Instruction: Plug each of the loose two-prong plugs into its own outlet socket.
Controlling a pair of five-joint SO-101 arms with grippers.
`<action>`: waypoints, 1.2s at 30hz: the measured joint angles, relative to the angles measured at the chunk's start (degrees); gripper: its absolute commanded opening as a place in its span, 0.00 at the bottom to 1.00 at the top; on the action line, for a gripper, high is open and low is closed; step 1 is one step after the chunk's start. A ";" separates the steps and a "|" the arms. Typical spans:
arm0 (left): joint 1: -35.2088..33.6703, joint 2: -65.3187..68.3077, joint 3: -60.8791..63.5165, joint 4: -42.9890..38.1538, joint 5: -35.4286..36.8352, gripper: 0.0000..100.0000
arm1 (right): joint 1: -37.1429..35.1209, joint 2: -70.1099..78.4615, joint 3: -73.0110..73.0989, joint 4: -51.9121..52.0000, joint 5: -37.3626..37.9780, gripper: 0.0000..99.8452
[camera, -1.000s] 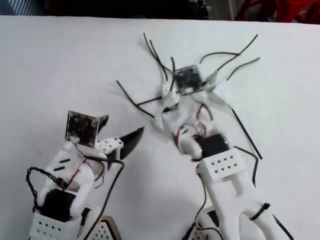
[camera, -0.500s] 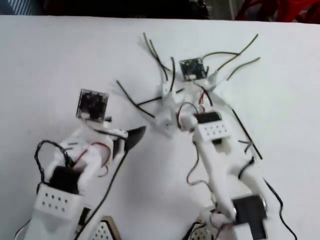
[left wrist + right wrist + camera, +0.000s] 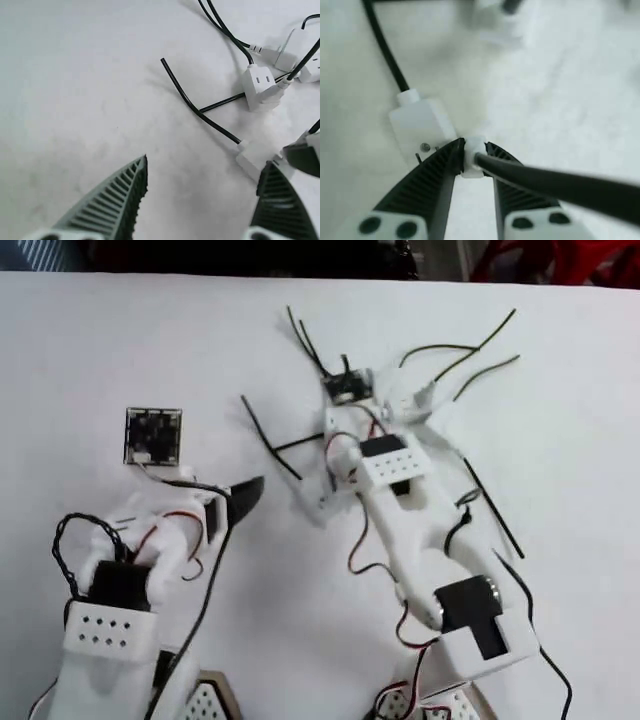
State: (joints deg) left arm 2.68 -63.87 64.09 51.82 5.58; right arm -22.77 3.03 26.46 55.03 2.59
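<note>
Right tool [image 3: 473, 146] clamped on small white plug [image 3: 471, 162], black cord [image 3: 560, 182] trailing; boxy white block [image 3: 420, 125] just beside tip. Left tool [image 3: 205, 165] wide open, empty, ribbed fingers [image 3: 125, 195]; slotted socket [image 3: 260, 82] ahead.

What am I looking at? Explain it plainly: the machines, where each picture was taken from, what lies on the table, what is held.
These are two small white robot arms, left and right, at a white table. One picture looks down from a fixed camera above; the other two come from a camera on each arm's wrist, looking along its gripper. On the table lie short black cords ending in white plugs and sockets; the left wrist view shows a socket with two slots. The left gripper is open and holds nothing. The right gripper is shut on a small white plug with a black cord, beside a larger white block.
</note>
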 measured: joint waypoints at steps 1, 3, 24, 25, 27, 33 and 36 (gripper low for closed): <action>-0.18 0.00 0.00 0.00 0.00 0.34 | -1.76 -0.09 0.00 0.88 -0.53 0.02; -0.53 0.00 0.00 0.00 0.00 0.34 | -5.10 -1.05 -0.18 3.34 -3.52 0.02; 6.51 1.58 0.62 1.14 -5.27 0.34 | 4.48 -24.88 6.33 -2.11 -14.15 0.02; 7.21 2.73 0.62 1.14 -5.27 0.34 | 4.66 -24.88 6.95 -3.25 -14.15 0.02; 8.26 6.07 0.62 1.14 -5.27 0.35 | 5.01 -24.88 7.38 -4.57 -14.15 0.02; 11.08 23.38 -3.87 0.70 -7.65 0.34 | 4.92 -24.88 7.56 -5.01 -14.15 0.02; 11.69 34.11 -8.44 0.62 -9.14 0.34 | 4.92 -24.88 8.79 -5.36 -14.15 0.02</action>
State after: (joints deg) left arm 14.37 -29.76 55.65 52.44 -3.56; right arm -17.85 -21.85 35.25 49.67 -11.56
